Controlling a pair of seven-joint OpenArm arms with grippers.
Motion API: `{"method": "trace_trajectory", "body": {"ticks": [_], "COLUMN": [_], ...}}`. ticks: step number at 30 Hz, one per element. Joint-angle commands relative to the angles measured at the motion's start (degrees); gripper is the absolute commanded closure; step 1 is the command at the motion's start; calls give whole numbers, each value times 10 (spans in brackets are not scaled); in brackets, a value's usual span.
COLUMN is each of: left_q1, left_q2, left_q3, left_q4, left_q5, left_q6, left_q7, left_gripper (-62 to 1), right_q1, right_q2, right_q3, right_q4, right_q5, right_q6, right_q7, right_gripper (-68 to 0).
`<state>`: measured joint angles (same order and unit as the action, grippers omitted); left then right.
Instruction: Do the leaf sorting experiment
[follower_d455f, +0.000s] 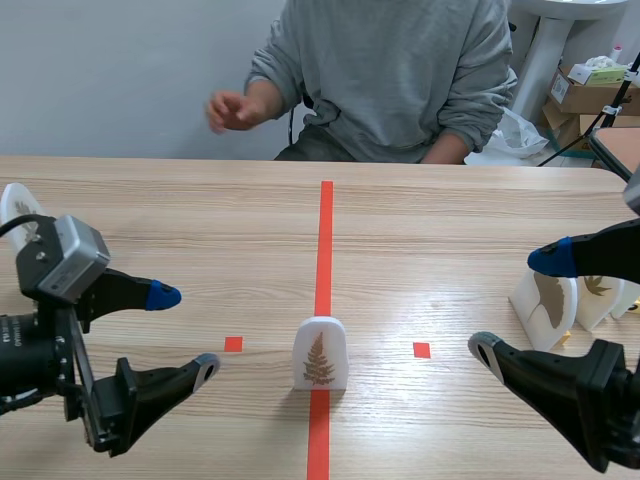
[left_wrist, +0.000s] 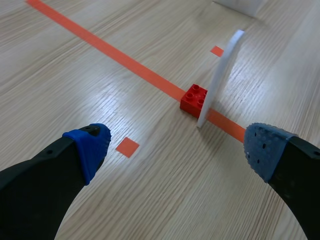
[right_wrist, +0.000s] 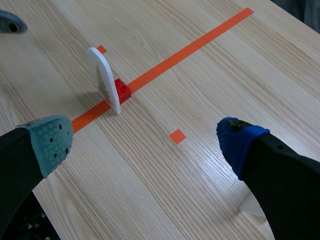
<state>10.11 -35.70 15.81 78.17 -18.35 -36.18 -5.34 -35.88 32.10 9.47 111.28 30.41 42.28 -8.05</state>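
Note:
A white arched card with a brown fern leaf printed on it (follower_d455f: 320, 353) stands upright on the centre tape line, propped by a red brick (left_wrist: 194, 99) behind it. From the left wrist view the card (left_wrist: 221, 75) shows edge-on ahead of my left gripper (left_wrist: 177, 145), which is open and holds nothing. My right gripper (right_wrist: 145, 135) is open too, with the card (right_wrist: 104, 76) and red brick (right_wrist: 121, 90) ahead of it. In the scene view my left gripper (follower_d455f: 183, 330) sits left of the card and my right gripper (follower_d455f: 518, 303) sits right of it.
More white leaf cards (follower_d455f: 545, 308) stand by the right table edge behind my right arm. Another white card (follower_d455f: 17, 205) stands at the far left. A person in a grey sweatshirt (follower_d455f: 385, 75) sits across the table with one hand (follower_d455f: 232, 110) raised.

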Motion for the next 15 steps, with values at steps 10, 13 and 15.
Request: {"method": "trace_trajectory", "body": {"ticks": [10, 13, 15], "left_q1": [-67, -75, -82], "left_q2": [29, 51, 67], "left_q3": [110, 112, 112], "left_q4": [-35, -50, -64], "left_q5": [76, 80, 95], "left_q6": [-3, 8, 9], "left_q7": [-43, -48, -55], "left_gripper": [-566, -566, -566], "right_q1": [8, 8, 8], "right_q2": [7, 7, 7], "right_q3": [3, 3, 3], "right_q4": [5, 5, 5], "right_q5": [-4, -4, -4], "right_q6": [4, 4, 4], "right_q7": [5, 5, 5], "right_gripper": [-589, -589, -589]}}
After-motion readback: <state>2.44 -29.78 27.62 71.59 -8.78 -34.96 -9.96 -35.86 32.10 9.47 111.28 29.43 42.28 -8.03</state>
